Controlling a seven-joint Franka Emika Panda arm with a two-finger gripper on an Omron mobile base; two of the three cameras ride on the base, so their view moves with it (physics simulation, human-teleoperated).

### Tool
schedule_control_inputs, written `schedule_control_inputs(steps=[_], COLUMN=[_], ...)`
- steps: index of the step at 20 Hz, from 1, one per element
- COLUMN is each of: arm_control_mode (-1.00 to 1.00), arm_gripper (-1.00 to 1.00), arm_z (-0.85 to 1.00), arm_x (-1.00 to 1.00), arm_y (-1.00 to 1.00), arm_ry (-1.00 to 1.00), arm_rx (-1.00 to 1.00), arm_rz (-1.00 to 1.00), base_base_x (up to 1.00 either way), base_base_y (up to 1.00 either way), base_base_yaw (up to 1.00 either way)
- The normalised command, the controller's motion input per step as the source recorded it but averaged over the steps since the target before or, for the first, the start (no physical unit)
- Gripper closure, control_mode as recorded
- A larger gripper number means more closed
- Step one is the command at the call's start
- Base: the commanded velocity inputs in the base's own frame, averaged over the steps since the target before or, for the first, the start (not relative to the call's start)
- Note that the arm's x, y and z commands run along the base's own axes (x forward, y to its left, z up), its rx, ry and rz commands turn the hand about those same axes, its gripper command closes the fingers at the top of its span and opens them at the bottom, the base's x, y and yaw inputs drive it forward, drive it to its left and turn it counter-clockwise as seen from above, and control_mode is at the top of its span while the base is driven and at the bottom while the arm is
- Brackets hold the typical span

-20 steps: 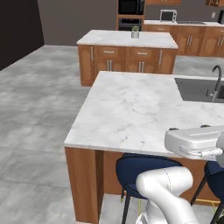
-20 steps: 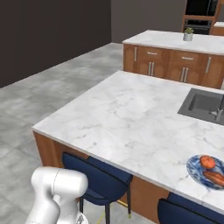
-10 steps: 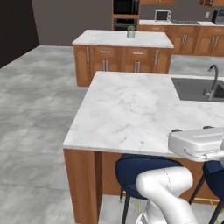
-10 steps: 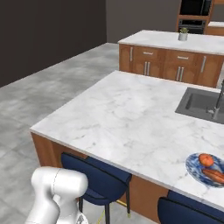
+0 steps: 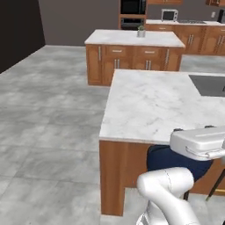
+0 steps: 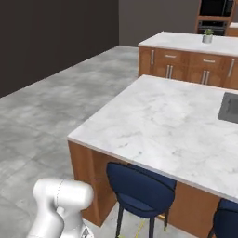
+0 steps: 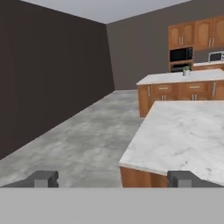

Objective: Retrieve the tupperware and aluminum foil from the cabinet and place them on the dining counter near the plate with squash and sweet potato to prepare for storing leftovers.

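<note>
The dining counter point(image 5: 149, 105) point(image 6: 176, 125) point(image 7: 188, 131) is a white, grey-veined marble top on a wood base, and it lies ahead and to my right. A corner of its dark sink point(image 5: 211, 85) point(image 6: 230, 107) reaches in from the right edge. In the hand view my gripper point(image 7: 113, 179) is open, with nothing between its two dark fingertips point(image 7: 43, 178), and it looks over the floor and the counter's near corner. Reddish-brown wall cabinets point(image 7: 192, 33) hang on the far wall with doors shut. The tupperware, the aluminum foil and the plate are out of view.
A smaller marble island point(image 5: 134, 39) point(image 6: 190, 42) with a potted plant point(image 5: 141, 30) point(image 7: 186, 71) stands beyond the counter. Blue stools point(image 6: 139, 188) point(image 5: 176, 160) are tucked under the near edge. Open grey floor point(image 5: 44, 110) stretches left to a dark wall point(image 6: 46, 37).
The near counter has slid to the right in both base views, so the camera has shifted left. The plate has passed out of the right base view. The gripper stays open.
</note>
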Motion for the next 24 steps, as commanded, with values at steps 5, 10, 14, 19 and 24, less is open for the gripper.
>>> schedule_control_inputs(steps=[5,10,14,19,24], arm_control_mode=[1.00,1.00,1.00,1.00,1.00], arm_gripper=[-1.00,-1.00,-1.00,-1.00,-1.00], arm_z=[0.00,0.00,0.00,0.00,0.00], arm_x=[0.00,0.00,0.00,0.00,0.00], arm_y=[0.00,0.00,0.00,0.00,0.00], arm_ry=[0.00,0.00,0.00,0.00,0.00], arm_rx=[0.00,0.00,0.00,0.00,0.00], arm_rz=[0.00,0.00,0.00,0.00,0.00], base_base_x=[-0.15,0.90,1.00,1.00,1.00], base_base_y=[1.00,1.00,1.00,1.00,1.00], base_base_yaw=[-0.06,-0.46,-0.48,-0.45,-0.44])
